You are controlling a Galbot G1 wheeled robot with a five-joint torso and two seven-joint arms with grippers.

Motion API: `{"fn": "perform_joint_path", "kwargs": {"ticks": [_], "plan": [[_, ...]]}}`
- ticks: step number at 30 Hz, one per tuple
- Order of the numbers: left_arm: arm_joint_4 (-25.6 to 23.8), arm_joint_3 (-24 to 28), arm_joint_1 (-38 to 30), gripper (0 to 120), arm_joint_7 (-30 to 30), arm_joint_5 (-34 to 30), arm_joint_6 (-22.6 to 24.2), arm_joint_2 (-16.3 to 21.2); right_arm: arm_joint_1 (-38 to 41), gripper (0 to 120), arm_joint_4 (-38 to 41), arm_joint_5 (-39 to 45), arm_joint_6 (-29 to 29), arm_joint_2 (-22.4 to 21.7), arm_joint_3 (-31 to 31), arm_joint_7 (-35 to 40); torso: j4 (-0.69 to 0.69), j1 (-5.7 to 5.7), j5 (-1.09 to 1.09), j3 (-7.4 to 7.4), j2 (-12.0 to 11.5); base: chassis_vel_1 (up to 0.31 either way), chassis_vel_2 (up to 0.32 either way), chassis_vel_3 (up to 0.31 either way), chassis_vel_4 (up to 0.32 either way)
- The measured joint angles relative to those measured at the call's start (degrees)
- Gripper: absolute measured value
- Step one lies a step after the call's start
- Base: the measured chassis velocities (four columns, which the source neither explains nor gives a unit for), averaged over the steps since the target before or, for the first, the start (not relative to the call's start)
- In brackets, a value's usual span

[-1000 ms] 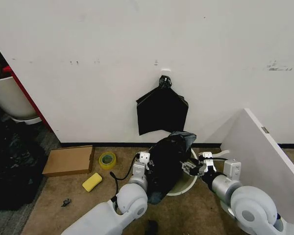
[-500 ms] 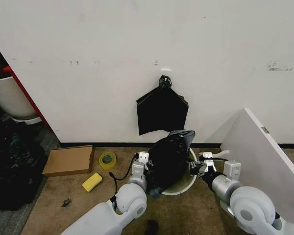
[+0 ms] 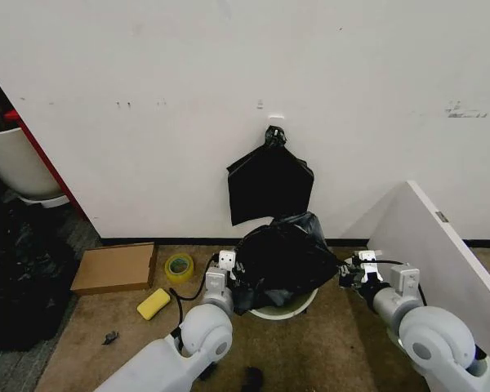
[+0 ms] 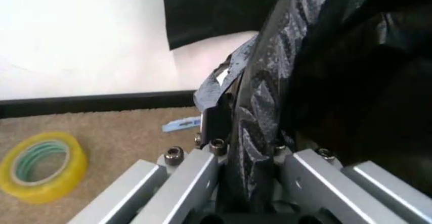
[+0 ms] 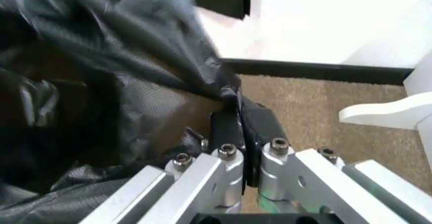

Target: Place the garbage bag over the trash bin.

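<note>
Garbage bag (image 3: 279, 260) is pinched on both sides: left gripper (image 3: 231, 269) clamps the film at the bag's left edge, pads closed on a fold in the left wrist view (image 4: 253, 133); right gripper (image 3: 349, 273) has its pads pressed together on a thin tab of film at the right edge (image 5: 238, 125). Bag is stretched between them, draped over the trash bin (image 3: 287, 309) on the carpet by the wall, cream rim showing only at the near side. Step looks like spreading the mouth over the rim, partly done. Next move likely needs both edges pulled down past the rim evenly without tearing. Yellow tape roll (image 3: 179, 267) sits left, well clear
</note>
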Motion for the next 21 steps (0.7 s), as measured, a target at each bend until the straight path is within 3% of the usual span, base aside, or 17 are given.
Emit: {"fn": "perform_joint_path", "kwargs": {"ticks": [9, 18, 21], "plan": [[-1.33, -1.75, 1.24, 0, 3.82, 0.18, -3.5, 1.29, 0.71, 0, -6.23, -3.48, 3.87, -1.13, -0.49, -8.04, 0.0, 0.0, 0.0, 0.0, 0.0, 0.0, 0.0, 0.0, 0.0], [-2.06, -3.32, 1.74, 0, 3.99, -3.15, -4.01, 0.25, -1.76, 0, -10.24, -7.88, 13.3, -0.47, -1.27, -17.69, -0.01, 0.0, 0.0, 0.0, 0.0, 0.0, 0.0, 0.0, 0.0], [-2.0, -4.56, 2.17, 0, 2.56, -3.16, -3.01, 0.06, -2.58, 13, -10.04, -5.93, 16.08, -0.06, 0.15, -18.14, -0.01, 0.0, 0.0, 0.0, 0.0, 0.0, 0.0, 0.0, 0.0]]}}
